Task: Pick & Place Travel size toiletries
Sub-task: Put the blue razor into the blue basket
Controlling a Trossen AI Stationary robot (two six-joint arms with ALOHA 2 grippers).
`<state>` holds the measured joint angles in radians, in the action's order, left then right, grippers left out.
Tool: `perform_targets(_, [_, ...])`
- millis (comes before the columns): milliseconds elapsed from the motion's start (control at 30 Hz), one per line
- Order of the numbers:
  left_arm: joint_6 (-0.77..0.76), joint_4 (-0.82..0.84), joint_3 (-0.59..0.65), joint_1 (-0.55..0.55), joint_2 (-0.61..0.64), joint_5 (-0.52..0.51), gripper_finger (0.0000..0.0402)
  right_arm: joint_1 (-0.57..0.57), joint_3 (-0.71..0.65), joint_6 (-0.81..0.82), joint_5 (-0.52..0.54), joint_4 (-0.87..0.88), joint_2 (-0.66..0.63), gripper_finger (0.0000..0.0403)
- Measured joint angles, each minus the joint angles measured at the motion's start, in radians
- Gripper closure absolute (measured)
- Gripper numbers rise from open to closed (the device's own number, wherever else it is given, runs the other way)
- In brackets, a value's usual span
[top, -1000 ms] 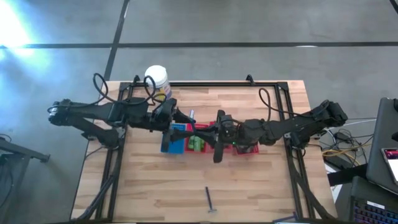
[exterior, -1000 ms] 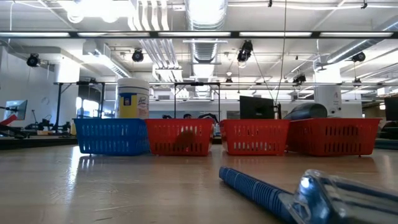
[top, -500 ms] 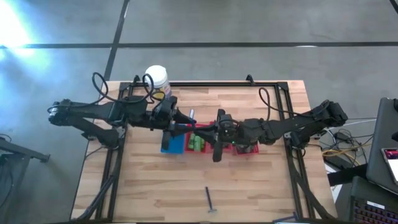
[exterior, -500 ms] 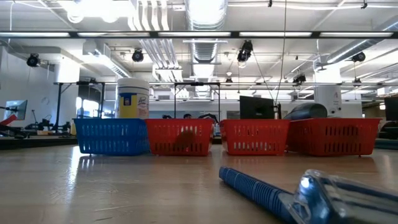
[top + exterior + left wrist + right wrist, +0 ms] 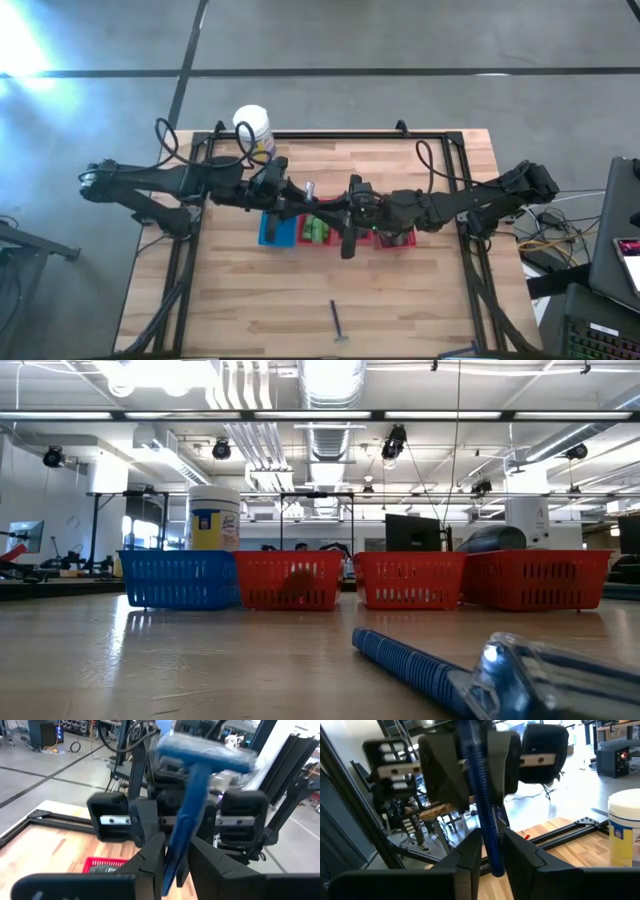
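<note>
two grippers sharing one blue razor above the baskets

a blue razor (image 5: 192, 810) is hanging in mid-air over the row of baskets (image 5: 300, 228), pinched by both arms at once. the left gripper (image 5: 172, 857) is clamping its handle; the right gripper (image 5: 490, 851) is opening on the ribbed shaft. another razor (image 5: 340, 322) is lying near the table's (image 5: 420, 300) front edge. if either arm is pulling away before the other is releasing, the razor may be twisting loose and dropping outside the baskets.

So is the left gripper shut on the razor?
Shut: in its wrist view the left gripper has its fingers pinching the razor handle from both sides.
</note>
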<state>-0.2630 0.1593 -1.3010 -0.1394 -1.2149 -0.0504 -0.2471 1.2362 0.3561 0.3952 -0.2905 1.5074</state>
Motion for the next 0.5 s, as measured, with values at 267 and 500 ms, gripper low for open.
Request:
perform_targets(267, [0.000,0.100,0.000,0.000,-0.004,-0.046,0.0320,0.001,0.000,0.003,0.006,0.044,0.001,0.0270])
perform_targets(500, [0.016,0.153,0.000,0.001,-0.003,-0.101,0.0320,0.000,0.000,0.040,0.030,0.136,0.000,0.0208])
